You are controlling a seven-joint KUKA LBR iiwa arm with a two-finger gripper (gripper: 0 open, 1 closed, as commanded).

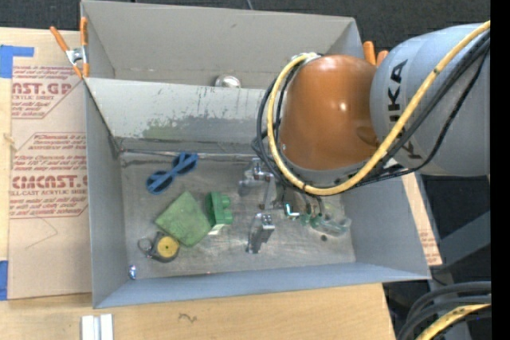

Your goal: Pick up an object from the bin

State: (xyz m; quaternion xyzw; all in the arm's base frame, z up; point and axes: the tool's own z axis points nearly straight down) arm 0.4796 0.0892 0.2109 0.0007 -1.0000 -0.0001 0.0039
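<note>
My gripper (256, 203) hangs low over the bin floor, right of centre, under the arm's orange cover. Its two metal fingertips (259, 233) stand apart, one toward the back and one toward the front, with bare floor between them, so it is open. Just left of the fingers lies a small bright green block (219, 209), close to the gripper but outside the gap. Against that block's left side rests a flat, paler green pad (183, 219). Right of the gripper, half under the arm, lies a small clear and green thing (325, 224).
Blue loop-handled scissors (171, 172) lie at the back left of the floor. A small yellow round thing with a metal ring (165, 248) sits near the front left. A tiny metal bit (133, 272) lies in the front left corner. The arm covers the bin's right side.
</note>
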